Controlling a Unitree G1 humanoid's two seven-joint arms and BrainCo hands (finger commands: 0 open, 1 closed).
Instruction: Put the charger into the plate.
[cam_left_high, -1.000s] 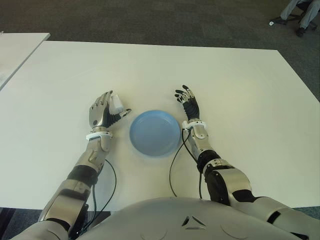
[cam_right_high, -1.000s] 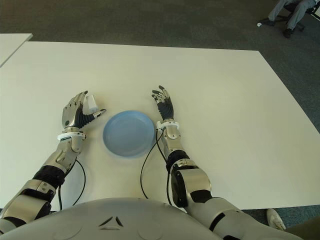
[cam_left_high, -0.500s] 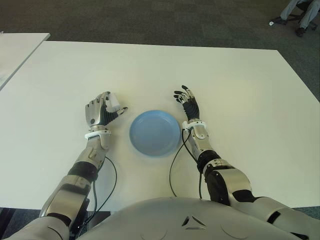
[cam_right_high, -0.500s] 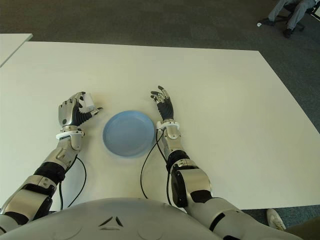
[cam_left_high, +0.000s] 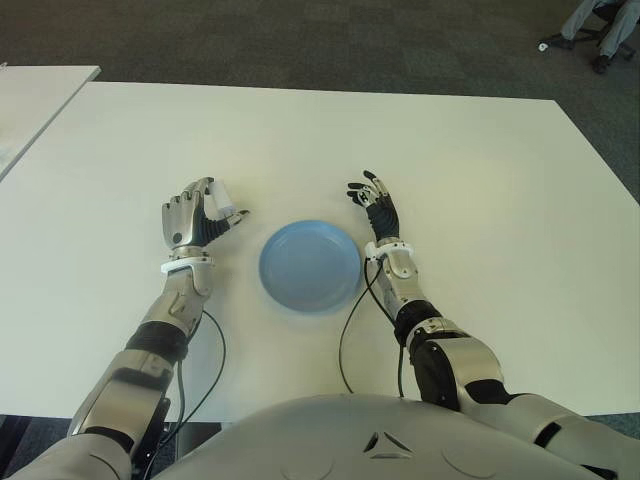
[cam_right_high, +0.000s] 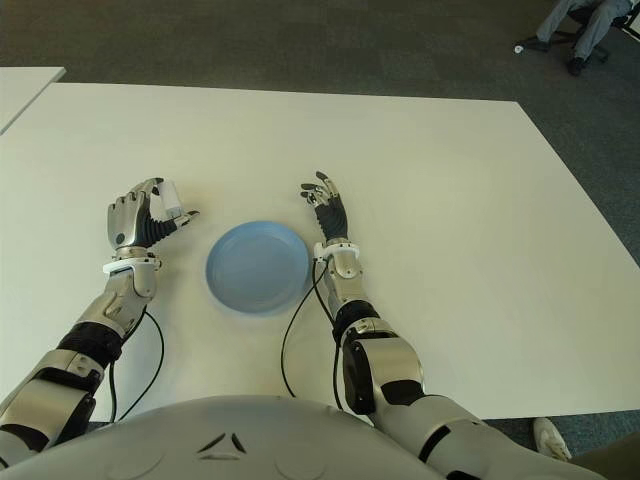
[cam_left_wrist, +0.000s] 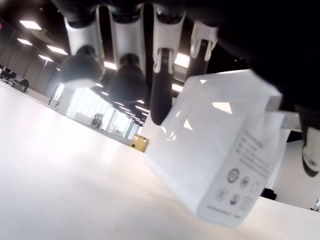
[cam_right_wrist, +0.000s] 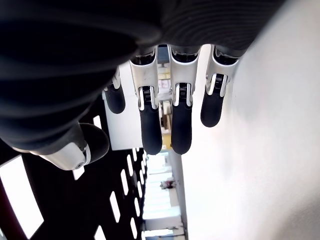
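Observation:
A small white charger is pinched between the curled fingers and thumb of my left hand, left of the plate. In the left wrist view the charger is tilted, its printed face showing, close over the white table. The blue plate lies at the middle of the table with nothing in it. My right hand shows just right of the plate's far edge, fingers spread and holding nothing.
Black cables run from both wrists back toward my body. A second white table stands at the far left. A seated person's legs show at the far right on dark carpet.
My left hand has curled tighter on the charger and moved left, away from the plate, carrying the charger with it. The right hand has barely moved.

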